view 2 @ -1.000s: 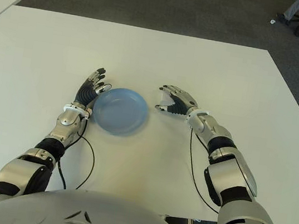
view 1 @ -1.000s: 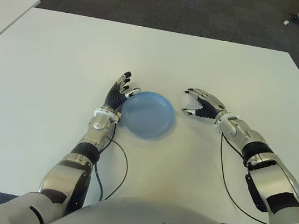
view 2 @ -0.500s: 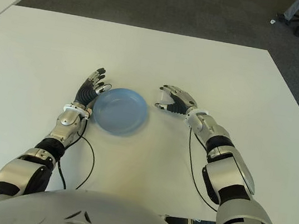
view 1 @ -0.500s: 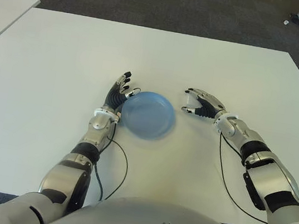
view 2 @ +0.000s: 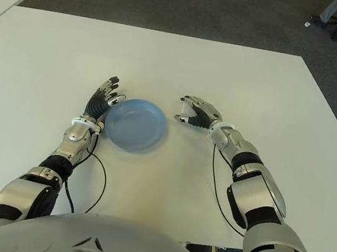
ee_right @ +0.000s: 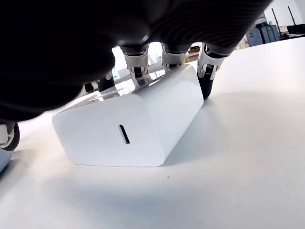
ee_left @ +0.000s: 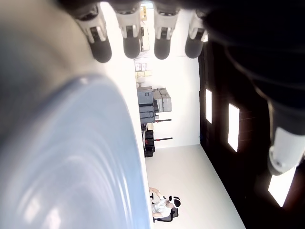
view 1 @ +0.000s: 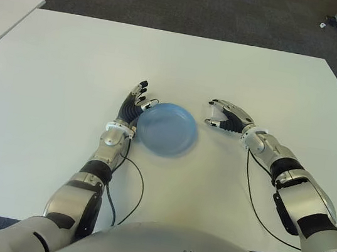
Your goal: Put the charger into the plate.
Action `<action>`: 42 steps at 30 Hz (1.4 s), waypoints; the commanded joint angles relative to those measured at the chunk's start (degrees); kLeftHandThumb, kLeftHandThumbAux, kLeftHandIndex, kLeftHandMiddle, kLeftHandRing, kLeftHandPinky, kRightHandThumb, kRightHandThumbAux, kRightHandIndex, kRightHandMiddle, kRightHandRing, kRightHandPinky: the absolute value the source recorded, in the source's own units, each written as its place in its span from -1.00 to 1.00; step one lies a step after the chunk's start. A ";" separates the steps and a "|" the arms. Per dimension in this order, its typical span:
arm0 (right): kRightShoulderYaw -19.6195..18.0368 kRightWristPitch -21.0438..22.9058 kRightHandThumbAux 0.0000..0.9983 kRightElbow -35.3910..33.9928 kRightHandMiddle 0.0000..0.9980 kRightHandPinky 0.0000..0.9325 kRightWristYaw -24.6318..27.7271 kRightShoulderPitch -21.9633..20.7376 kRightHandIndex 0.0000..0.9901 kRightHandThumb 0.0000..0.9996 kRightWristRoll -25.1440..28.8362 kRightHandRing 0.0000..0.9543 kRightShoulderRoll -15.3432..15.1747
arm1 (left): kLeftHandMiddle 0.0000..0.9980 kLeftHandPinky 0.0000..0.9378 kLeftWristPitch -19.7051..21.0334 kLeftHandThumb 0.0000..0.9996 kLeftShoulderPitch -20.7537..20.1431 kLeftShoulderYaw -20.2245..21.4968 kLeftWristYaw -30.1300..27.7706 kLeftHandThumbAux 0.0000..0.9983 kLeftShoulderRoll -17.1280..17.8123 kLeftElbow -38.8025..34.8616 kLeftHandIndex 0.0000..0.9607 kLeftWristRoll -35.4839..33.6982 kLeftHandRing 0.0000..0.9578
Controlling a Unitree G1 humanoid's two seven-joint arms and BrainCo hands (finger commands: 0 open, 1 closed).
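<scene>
The right hand [view 1: 224,116] has crept slightly nearer the blue plate [view 1: 167,129] since a second ago, its fingers [ee_right: 206,76] open over the white charger [ee_right: 131,124], which sits on the table [view 1: 68,73] just right of the plate. The left hand [view 1: 135,105], fingers spread, stays against the plate's left rim.

The charger [ee_right: 133,119], a white block with rounded edges and a small dark slot in one end face, lay flat on the white desk [view 1: 70,61], under my open fingers [ee_right: 136,64], which touched its top. The plate [view 1: 167,128], a shallow round blue dish, sat upright and empty near the desk's middle, just to the left of the charger and apart from it.
</scene>
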 commanded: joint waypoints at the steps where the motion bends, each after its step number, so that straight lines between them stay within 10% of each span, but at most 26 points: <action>1: 0.49 0.84 -0.45 0.75 -1.00 -1.00 1.07 0.73 -1.00 -0.41 0.01 -1.00 -0.65 | -0.94 -0.93 3.51 -1.00 2.86 0.07 -0.83 0.15 0.22 2.66 -0.98 0.08 -0.93; 42: 6.22 -1.81 -0.35 0.58 -1.00 -0.76 -10.11 0.82 -1.00 -0.25 -5.99 -0.95 -6.06 | -0.93 -0.96 2.75 -1.00 6.65 0.21 -2.37 0.10 2.60 -1.61 -0.97 -0.17 -0.94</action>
